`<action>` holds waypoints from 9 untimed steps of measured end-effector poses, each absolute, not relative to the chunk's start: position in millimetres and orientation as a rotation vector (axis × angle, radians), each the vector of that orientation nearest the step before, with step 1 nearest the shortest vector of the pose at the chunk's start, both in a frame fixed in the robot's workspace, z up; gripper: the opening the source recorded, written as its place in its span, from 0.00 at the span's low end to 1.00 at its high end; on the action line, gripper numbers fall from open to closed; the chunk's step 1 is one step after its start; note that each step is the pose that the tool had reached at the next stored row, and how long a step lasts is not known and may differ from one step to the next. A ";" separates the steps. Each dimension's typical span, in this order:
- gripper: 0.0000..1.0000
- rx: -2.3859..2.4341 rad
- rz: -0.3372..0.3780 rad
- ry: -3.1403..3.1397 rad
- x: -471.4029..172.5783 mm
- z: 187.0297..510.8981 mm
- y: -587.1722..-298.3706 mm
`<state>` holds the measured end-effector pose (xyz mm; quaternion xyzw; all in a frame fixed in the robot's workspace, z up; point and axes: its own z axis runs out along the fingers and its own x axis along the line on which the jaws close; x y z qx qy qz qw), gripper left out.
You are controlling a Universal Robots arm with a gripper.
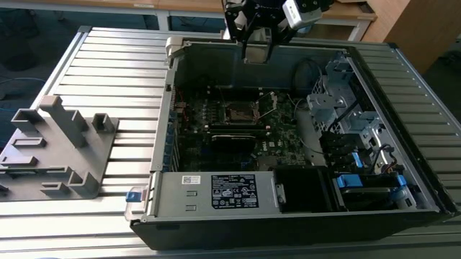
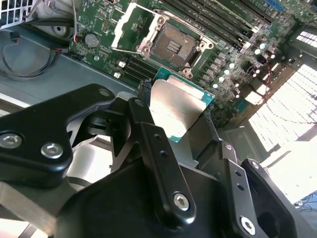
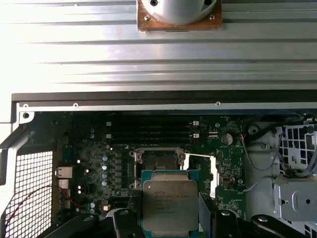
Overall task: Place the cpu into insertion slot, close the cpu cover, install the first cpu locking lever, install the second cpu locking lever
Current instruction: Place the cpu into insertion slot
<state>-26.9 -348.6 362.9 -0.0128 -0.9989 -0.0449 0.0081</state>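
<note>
The pincer [image 2: 177, 121] grips the cpu [image 3: 170, 206] clear of the insertion slot [image 3: 158, 161]; cpu cover [image 3: 213, 173] raised.

Mostly greys and green in here

The cpu [image 3: 170, 206] had a dull grey top with a teal-green edge, the gripper [image 2: 178, 113] was black, the motherboard [image 1: 282, 144] dark green, the cpu cover [image 2: 121, 29] silvery, the insertion slot [image 2: 173, 44] dark-centred, the table [image 1: 108, 59] ribbed grey.
</note>
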 end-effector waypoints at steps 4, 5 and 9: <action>0.54 -0.040 -0.140 -3.125 -27.0 357.5 -348.6; 0.54 -0.040 -0.140 -3.126 -27.1 355.7 -348.6; 0.54 -0.039 -0.140 -3.128 -27.7 348.5 -348.5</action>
